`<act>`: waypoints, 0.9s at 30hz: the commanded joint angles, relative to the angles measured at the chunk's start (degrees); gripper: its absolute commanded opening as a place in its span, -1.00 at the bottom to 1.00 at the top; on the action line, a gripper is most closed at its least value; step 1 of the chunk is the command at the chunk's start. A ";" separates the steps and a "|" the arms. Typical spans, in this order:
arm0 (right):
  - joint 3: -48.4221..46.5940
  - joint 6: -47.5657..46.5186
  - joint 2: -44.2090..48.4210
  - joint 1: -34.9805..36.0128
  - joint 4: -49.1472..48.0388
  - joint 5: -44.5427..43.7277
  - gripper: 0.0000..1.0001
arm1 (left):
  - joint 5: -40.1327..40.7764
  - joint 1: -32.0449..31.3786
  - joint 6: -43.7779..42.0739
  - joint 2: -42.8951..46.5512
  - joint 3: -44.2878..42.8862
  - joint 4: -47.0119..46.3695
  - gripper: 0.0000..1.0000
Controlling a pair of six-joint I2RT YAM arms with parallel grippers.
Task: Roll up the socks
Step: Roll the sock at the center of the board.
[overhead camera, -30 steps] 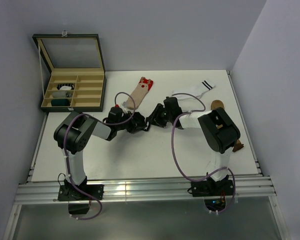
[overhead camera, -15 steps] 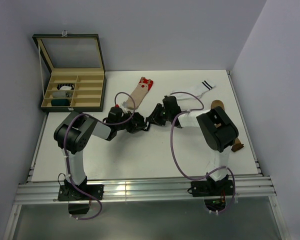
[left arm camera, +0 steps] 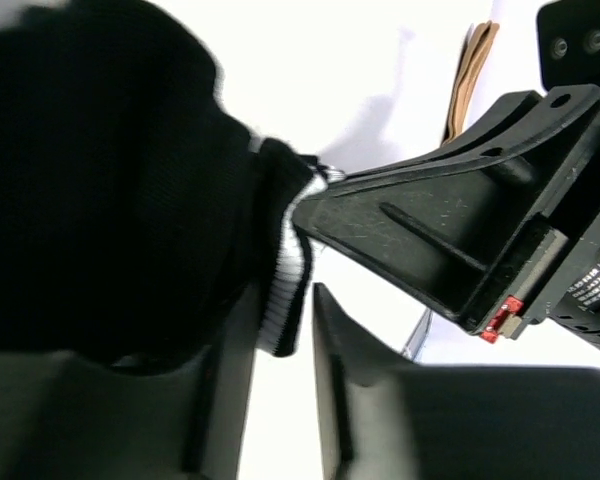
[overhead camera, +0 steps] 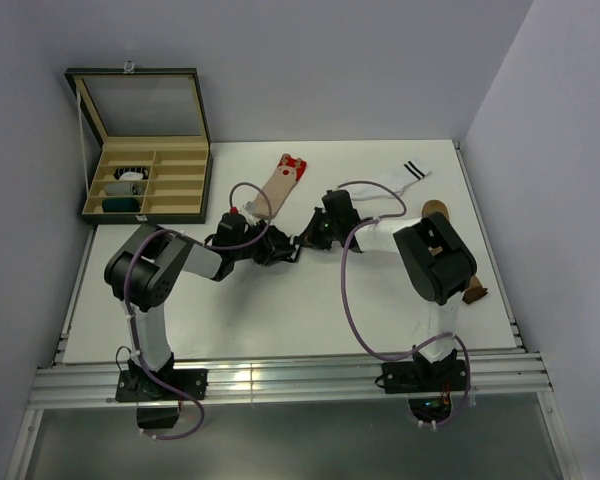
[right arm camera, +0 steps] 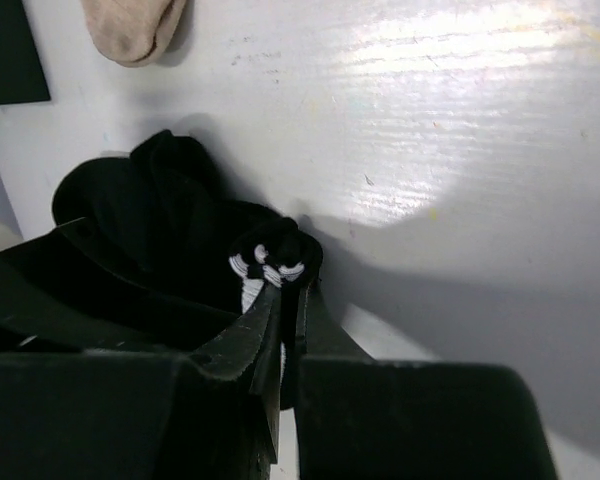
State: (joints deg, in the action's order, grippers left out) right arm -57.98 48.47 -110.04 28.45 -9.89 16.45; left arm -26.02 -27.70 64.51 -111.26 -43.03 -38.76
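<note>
Between the closed jaws of my right gripper point(right arm camera: 285, 290) sat the striped cuff of the black sock point(right arm camera: 150, 215), pinched fast. Just beyond the tips and to their left lay its bunched body, with no clear long axis. My left gripper point(left arm camera: 280, 325), nearer that bunch, faced the right with jaws slightly parted about the cuff edge. Farther off lay the beige sock point(overhead camera: 283, 180).

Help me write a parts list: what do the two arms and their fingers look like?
The left arm and right arm both have bulky black joints, white links and black bases. A purple cable loops along each. The fingers are black, angular plastic with ribs; the right arm's wrist shows a small red tab beside white lettering.
</note>
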 commanded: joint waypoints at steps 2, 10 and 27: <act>-1.44 -3.55 3.07 0.56 10.93 -8.35 -1.00 | 7.03 -1.47 -7.37 2.45 0.40 14.40 -0.14; -3.63 -1.19 4.92 0.64 21.04 -13.46 -1.00 | 22.56 -4.28 -17.99 12.55 -3.38 25.31 0.09; -9.52 2.51 2.81 1.08 29.31 -11.88 -1.00 | 45.61 -25.02 -47.54 12.48 -7.24 17.85 0.33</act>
State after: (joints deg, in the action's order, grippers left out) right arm -65.63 50.72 -106.54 29.45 16.23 5.82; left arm 14.94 -51.92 22.87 -97.38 -47.70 -17.04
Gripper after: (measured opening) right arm 0.042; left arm 0.666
